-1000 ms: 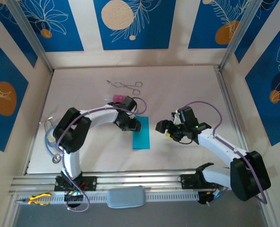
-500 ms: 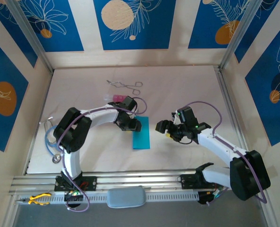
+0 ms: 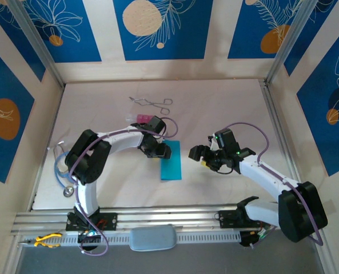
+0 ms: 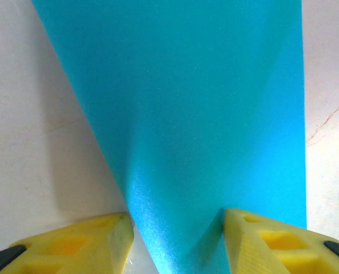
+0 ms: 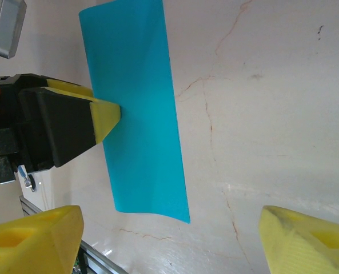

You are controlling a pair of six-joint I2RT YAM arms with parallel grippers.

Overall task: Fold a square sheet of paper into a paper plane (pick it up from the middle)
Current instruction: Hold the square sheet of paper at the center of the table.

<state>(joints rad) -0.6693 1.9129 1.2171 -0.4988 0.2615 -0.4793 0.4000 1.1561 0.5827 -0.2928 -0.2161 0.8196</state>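
The square sheet of paper point(image 3: 171, 162) lies folded into a narrow cyan-blue strip on the pale table point(image 3: 226, 108), long side running toward the arms. My left gripper point(image 3: 162, 150) sits at the strip's far left edge. In the left wrist view the paper point(image 4: 203, 114) narrows into a raised bend between the yellow fingers point(image 4: 255, 234), which are still apart, so my left gripper point(image 4: 178, 228) is half open around it. My right gripper point(image 3: 196, 155) hovers just right of the strip and stands open point(image 5: 172, 245) over bare table, with the paper point(image 5: 138, 108) ahead of it.
Metal forceps point(image 3: 152, 103) and a small pink block point(image 3: 142, 117) lie behind the left gripper. A stethoscope point(image 3: 60, 165) rests at the table's left edge. An aluminium rail point(image 3: 158, 217) runs along the near edge, with yellow-handled pliers point(image 3: 43, 240) beyond it.
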